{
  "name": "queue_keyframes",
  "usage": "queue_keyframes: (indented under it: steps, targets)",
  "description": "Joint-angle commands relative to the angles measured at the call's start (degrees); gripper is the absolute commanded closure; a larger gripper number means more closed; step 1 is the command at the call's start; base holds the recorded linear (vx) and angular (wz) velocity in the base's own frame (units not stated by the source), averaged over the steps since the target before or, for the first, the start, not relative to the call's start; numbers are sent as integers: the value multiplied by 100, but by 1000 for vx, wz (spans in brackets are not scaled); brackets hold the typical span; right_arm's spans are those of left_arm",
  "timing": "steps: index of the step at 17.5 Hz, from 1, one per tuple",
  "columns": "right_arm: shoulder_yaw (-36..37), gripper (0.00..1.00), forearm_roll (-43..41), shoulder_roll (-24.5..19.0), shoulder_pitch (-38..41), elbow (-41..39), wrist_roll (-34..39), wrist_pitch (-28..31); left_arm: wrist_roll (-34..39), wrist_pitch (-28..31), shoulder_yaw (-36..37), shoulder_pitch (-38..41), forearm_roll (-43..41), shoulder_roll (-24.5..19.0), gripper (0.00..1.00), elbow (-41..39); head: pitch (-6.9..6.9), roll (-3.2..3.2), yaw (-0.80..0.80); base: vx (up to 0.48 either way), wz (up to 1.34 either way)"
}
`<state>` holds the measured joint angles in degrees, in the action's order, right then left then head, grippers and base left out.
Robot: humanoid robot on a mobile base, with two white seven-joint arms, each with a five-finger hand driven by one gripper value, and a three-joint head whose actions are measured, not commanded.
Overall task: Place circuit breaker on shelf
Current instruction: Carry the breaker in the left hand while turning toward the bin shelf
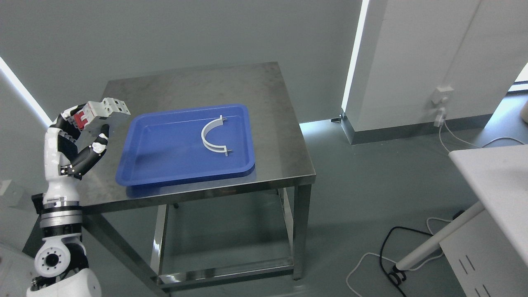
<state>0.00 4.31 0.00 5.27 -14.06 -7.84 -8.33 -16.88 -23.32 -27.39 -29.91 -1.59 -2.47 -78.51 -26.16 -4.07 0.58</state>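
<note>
Brushed steel forms the table [284,136], its top dull and scuffed. On it lies a glossy blue plastic tray [165,165], shallow with rounded corners, holding a white half-ring clamp [211,138] with small pins at both ends. Left of the tray, raised above the table's left edge, the left hand [80,138] holds the circuit breaker [101,112]: a boxy white block with a red switch at the end nearest the palm. Upper fingers [68,119] curl over its red end, while the thumb below is stretched toward the tray without touching it. The breaker's long axis runs roughly level, its free end pointing right toward the tray's far-left corner.
</note>
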Motion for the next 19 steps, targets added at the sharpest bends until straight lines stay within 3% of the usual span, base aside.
queue_keyframes:
  steps: [1, 12, 19]
  targets:
    - [-114, 0, 0, 100, 1, 0, 2, 1281, -87, -93, -205, 398, 62, 147, 98, -788, 0, 0, 0, -246, 182]
    - [-114, 0, 0, 100, 1, 0, 2, 1281, -61, -93, 181, 696, 62, 147, 98, -1016, 0, 0, 0, -272, 179]
    - [-114, 0, 0, 100, 1, 0, 2, 1281, -52, -84, 823, 829, 62, 147, 98, -1368, 0, 0, 0, -316, 39]
